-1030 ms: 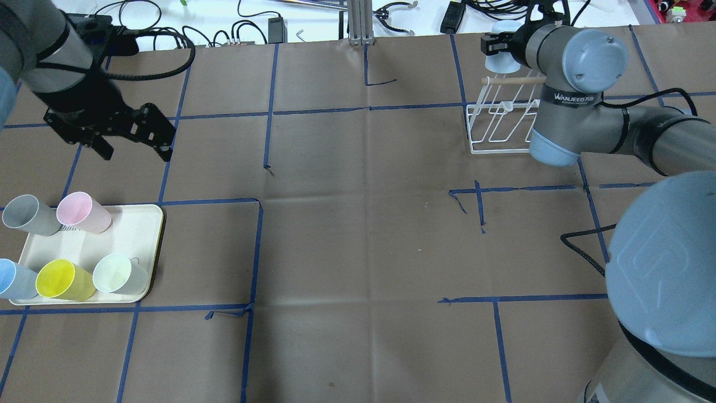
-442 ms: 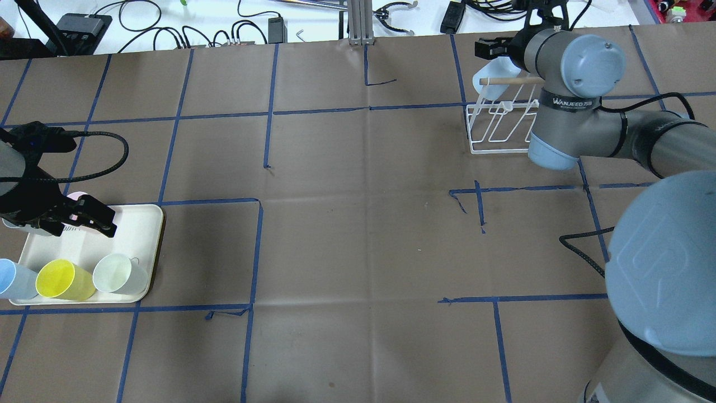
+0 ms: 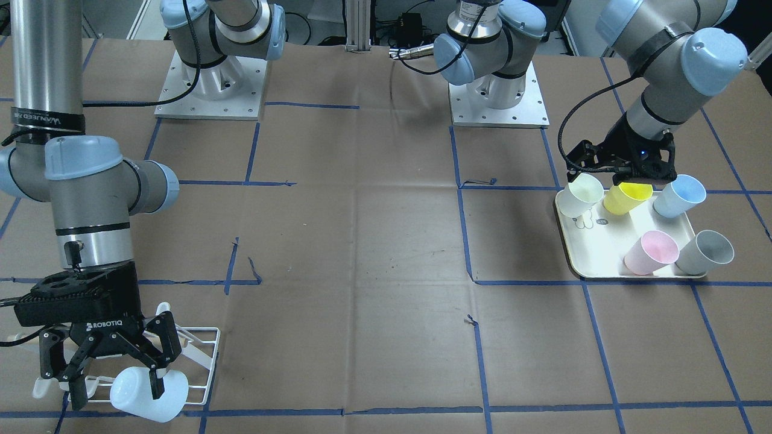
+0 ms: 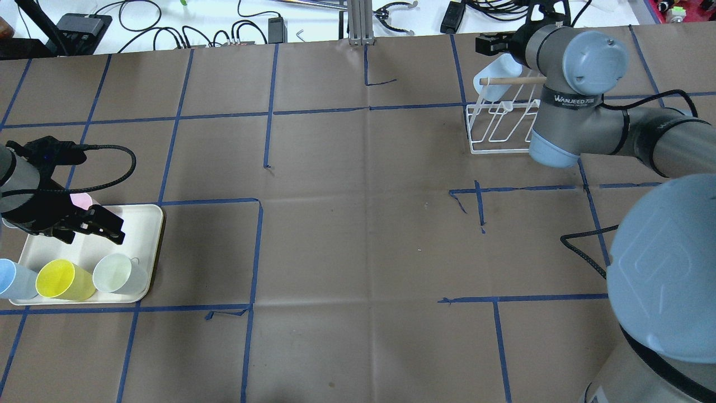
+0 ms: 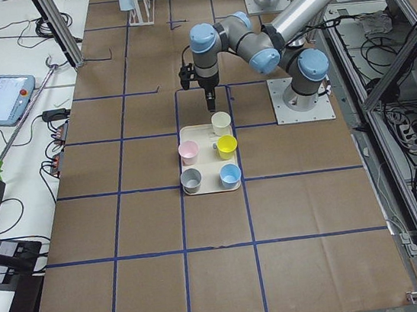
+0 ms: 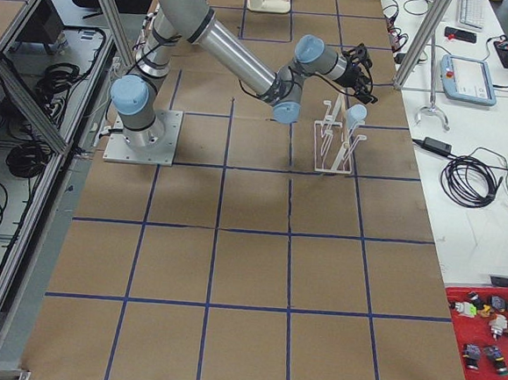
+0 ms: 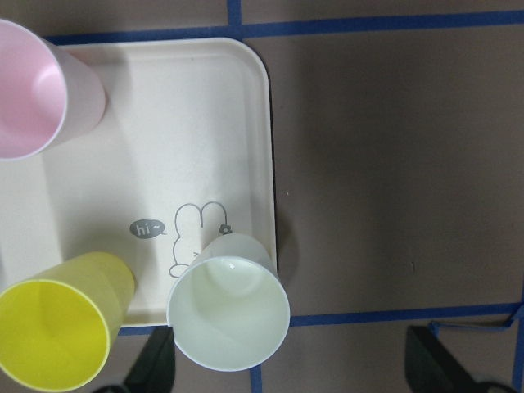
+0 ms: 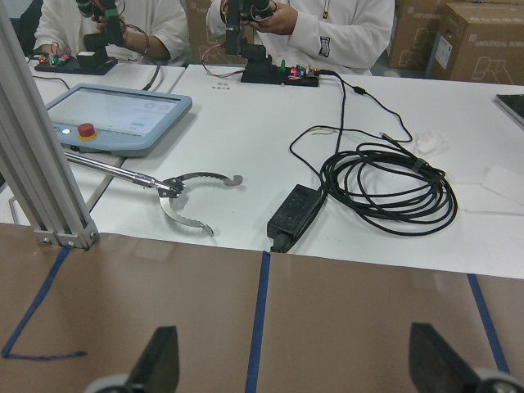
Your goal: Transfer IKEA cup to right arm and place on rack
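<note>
**Cup racked, right jaws off it; left arm lining up the next pick**

The pale IKEA cup [image 3: 142, 401] lies tilted on the rack [image 4: 498, 151], at the end farthest from the robot's base, just beside the tip of the rack's wooden rod. I can't tell whether a prong is inside it.

The right gripper [image 3: 114, 386] hangs right over that end of the rack with its fingers spread wide. The right wrist view shows nothing between them. In the front view one finger overlaps the cup, and it's unclear whether they touch. The right arm [image 4: 565, 126] reaches across the rack's robot-side half.

My read is that the placing step for this cup is essentially done and the right arm only needs to back away. It should lift straight off the rack so a finger doesn't snag the cup or the wire.

The left gripper [image 7: 295, 368] is well apart from the rack, across the table over the cream tray [image 7: 188, 123]. Its fingers are apart and hold nothing. The pale-green cup [image 7: 229, 311] sits at the tray corner, near one fingertip but not between the two.

The next move is probably the left arm's. It would centre on one cup, drop and close without knocking the neighbouring yellow cup [image 7: 57, 332], then carry it toward the rack side for the handover.
</note>
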